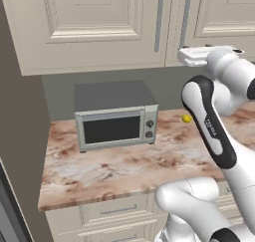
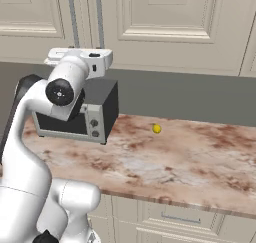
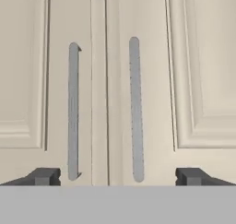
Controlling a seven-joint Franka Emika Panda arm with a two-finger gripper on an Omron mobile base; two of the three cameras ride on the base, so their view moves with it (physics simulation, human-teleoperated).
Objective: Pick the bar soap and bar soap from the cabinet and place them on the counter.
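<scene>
The microwave point(image 1: 116, 115) is set on the counter point(image 1: 124, 169) at the left base view's centre, the ball point(image 1: 186, 119) to its right, the cabinet point(image 1: 94, 22) above (doors shut).

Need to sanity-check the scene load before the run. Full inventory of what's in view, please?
cabinet: one, cream, raised-panel doors shut, on the wall above the counter
handles: two, grey long bars, upright either side of the door seam
microwave: one, grey with dark window, at the back of the counter under the cabinet
yellow ball: one, small, on the counter to the right of the microwave
counter: one, marbled reddish brown, pink and white
drawer units: cream, grey pulls, below the counter
gripper: one, dark fingertips, open, facing the two handles
</scene>
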